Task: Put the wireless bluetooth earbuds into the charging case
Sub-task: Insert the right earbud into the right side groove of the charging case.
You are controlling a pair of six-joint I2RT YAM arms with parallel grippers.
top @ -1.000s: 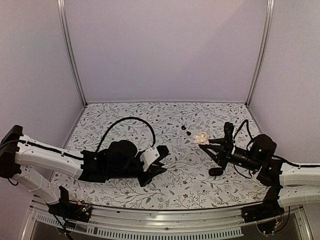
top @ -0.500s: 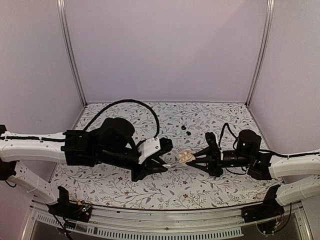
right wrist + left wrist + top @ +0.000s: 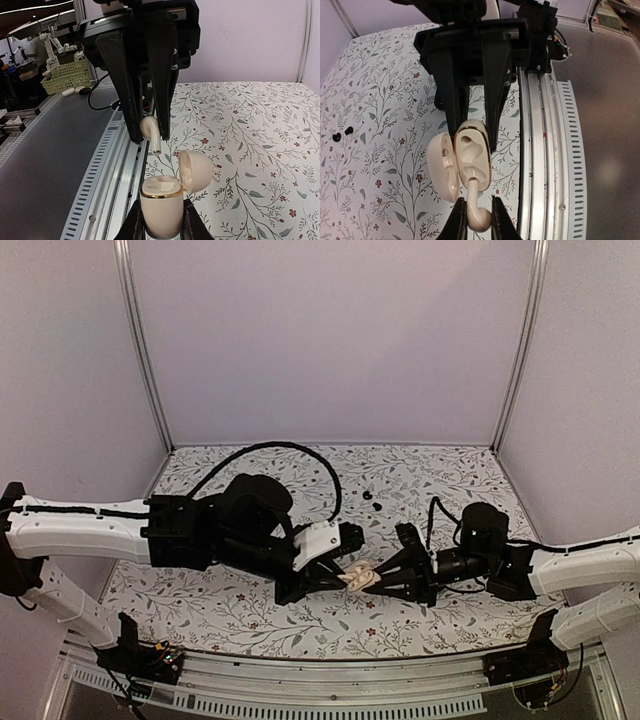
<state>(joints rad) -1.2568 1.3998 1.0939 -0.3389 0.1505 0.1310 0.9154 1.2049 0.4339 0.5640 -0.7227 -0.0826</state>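
My left gripper (image 3: 477,201) is shut on the head of a cream stemmed earbud (image 3: 479,219). The stem points at the open cream charging case (image 3: 472,150). My right gripper (image 3: 160,206) is shut on that case (image 3: 161,212) and holds it tipped on its side above the table, with its lid (image 3: 197,171) swung open. In the right wrist view the earbud (image 3: 151,131) hangs just above the case's mouth with a small gap. Both grippers meet at mid-table (image 3: 362,578). Two tiny black buds (image 3: 371,501) lie apart on the table behind them and also show in the left wrist view (image 3: 342,133).
The floral table cover (image 3: 250,625) runs to a metal rail (image 3: 540,150) at the near edge. The left arm's black cable (image 3: 290,448) arcs over the back of the table. White walls close in the left, back and right sides.
Both arms have moved toward the middle. The right gripper carried the open case leftward off the right side, and the left gripper rose and came slightly right until the earbud was near the case.
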